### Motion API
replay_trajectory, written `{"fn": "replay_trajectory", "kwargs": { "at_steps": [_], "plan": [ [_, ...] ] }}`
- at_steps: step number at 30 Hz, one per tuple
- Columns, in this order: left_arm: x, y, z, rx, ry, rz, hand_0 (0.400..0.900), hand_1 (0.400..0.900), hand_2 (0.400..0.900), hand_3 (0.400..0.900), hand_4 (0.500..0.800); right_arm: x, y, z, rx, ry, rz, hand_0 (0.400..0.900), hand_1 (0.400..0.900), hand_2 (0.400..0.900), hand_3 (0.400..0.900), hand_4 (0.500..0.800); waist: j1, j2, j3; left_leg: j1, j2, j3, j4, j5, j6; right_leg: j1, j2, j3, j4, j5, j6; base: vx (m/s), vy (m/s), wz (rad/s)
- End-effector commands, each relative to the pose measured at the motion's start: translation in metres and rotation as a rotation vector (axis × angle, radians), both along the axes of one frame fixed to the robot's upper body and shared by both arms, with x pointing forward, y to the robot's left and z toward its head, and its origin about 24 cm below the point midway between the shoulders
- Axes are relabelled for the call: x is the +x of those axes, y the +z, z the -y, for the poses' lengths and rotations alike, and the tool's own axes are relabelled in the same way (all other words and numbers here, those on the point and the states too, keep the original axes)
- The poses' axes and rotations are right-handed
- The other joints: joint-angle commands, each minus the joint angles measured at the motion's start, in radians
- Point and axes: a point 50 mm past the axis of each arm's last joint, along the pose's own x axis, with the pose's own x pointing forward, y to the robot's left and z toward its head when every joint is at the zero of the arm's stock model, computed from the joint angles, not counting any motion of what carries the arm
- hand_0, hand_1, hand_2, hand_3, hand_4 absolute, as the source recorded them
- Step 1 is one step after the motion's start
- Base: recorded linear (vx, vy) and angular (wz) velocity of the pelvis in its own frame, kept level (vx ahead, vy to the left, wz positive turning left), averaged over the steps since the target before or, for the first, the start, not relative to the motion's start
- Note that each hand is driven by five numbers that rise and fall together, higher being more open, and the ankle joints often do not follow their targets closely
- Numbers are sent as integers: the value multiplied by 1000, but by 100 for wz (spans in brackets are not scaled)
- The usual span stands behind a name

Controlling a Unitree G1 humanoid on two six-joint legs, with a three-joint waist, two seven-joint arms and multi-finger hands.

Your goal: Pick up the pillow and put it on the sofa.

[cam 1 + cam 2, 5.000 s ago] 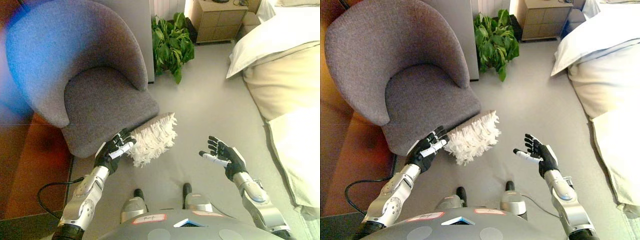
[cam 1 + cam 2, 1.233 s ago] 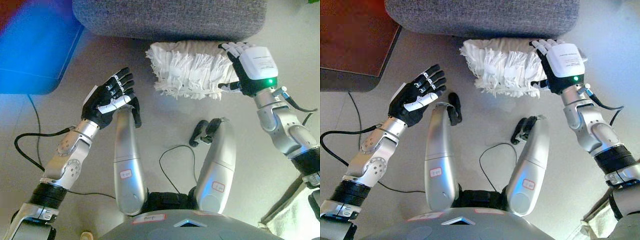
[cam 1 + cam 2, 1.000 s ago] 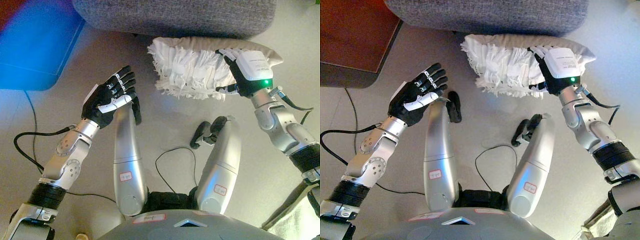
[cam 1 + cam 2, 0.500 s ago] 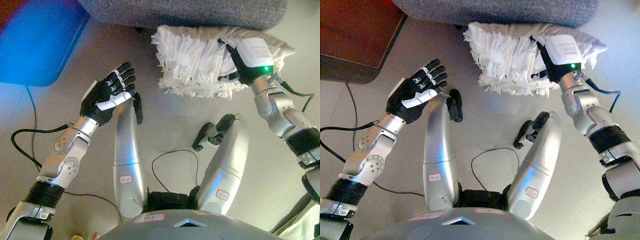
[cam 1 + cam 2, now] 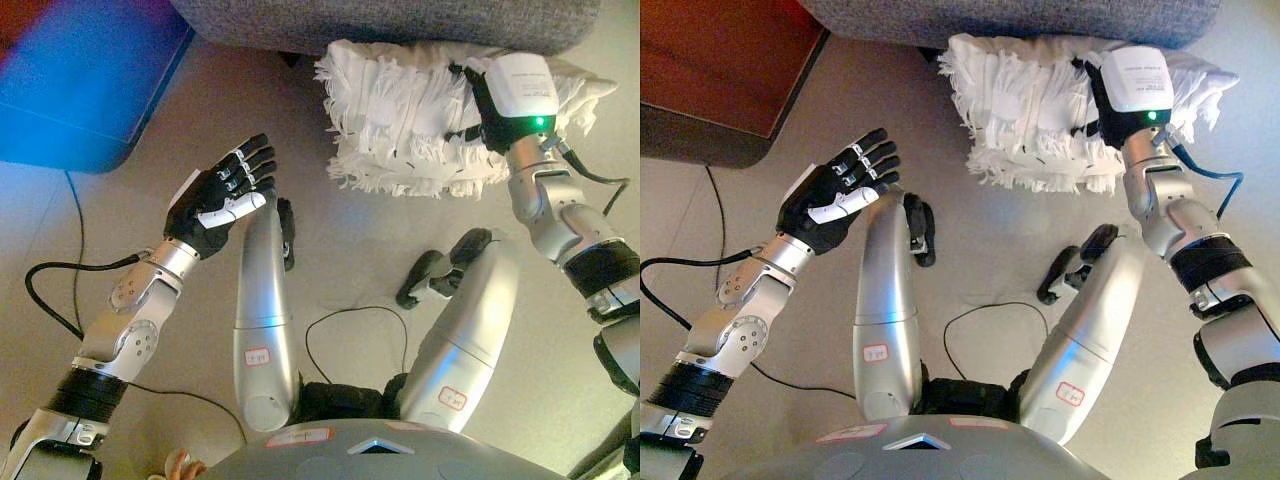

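The right robot hand point(image 5: 478, 100) sits on the right end of the pillow point(image 5: 420, 125), its fingers point(image 5: 1088, 127) in the white fringe. Only dark fingertips show against the cloth, so whether they are curled round it or merely pressed in cannot be told. The left robot hand point(image 5: 220, 197) hangs well to the left of the pillow, palm up, fingers straight and spread, holding nothing and touching nothing.

The pillow is a shaggy white cushion, bunched up and tilted, with its far edge against the lower front of the grey sofa point(image 5: 400, 20). Its near fringe is just above the floor point(image 5: 340, 260) or brushing it; which one is unclear. It is not yet up on the seat.

The main risk lies in a one-sided hold. With contact at the right end of the pillow only, the unsupported left end may sag and swing, and the soft fringe can slip through the fingers, dropping the pillow back to the floor. Loose strands may also be all the fingers catch, which would pull free under the weight. Because the pillow lies tight against the sofa's base, a lift straight up could drag it along the upholstery and peel it out of the hand. Bringing the left robot hand under the free end would likely steady it.
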Motion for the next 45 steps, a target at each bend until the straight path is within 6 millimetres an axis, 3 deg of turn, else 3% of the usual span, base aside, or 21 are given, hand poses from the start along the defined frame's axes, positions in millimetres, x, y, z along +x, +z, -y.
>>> {"fn": "replay_trajectory", "kwargs": {
  "at_steps": [1,6,13,19,26,34,35,45],
  "plan": [
    [1,32,20,-103,-91,165,900,900,900,900,800,12,55,6,13,-44,247,900,900,900,900,800,38,38,-2,37,60,-95,97,-100,65,-57,34,12,-53,153,38,12,47,-1],
    [-2,29,17,-113,-81,146,900,900,900,900,800,5,55,2,-31,26,353,900,900,900,900,800,36,42,-2,42,62,-93,79,-94,69,-41,32,11,-79,164,42,3,9,0],
    [-9,19,15,-113,-86,115,900,900,900,900,800,-5,40,16,-47,-40,389,900,900,900,900,800,32,46,-2,45,78,-115,101,-91,69,-31,15,32,-68,169,42,46,3,-1],
    [-5,21,15,-117,-98,103,900,900,900,900,800,6,36,28,-10,-173,215,900,900,900,900,800,37,55,-2,25,83,-127,135,-100,61,-46,5,51,-46,165,42,5,2,-1],
    [4,26,28,-119,-121,112,900,900,900,900,800,26,45,24,19,-271,18,900,900,900,900,800,58,62,-2,15,70,-126,128,-100,66,-56,4,38,-56,167,34,-39,2,4],
    [3,23,35,-118,-128,96,900,900,900,900,800,33,37,23,62,-344,-148,900,900,900,900,800,75,70,-2,21,69,-133,136,-93,66,-41,-6,49,-43,163,23,10,5,4],
    [2,22,36,-120,-129,91,900,900,900,900,800,33,36,23,62,-343,-162,400,400,400,400,500,77,69,-2,24,70,-135,137,-92,65,-35,-7,49,-44,163,21,0,0,0],
    [-1,19,39,-116,-130,75,900,900,900,900,800,33,30,22,80,-341,-216,400,400,400,400,500,82,71,-2,36,74,-142,137,-86,70,-21,-11,54,-39,163,12,3,0,1]
  ]
}}
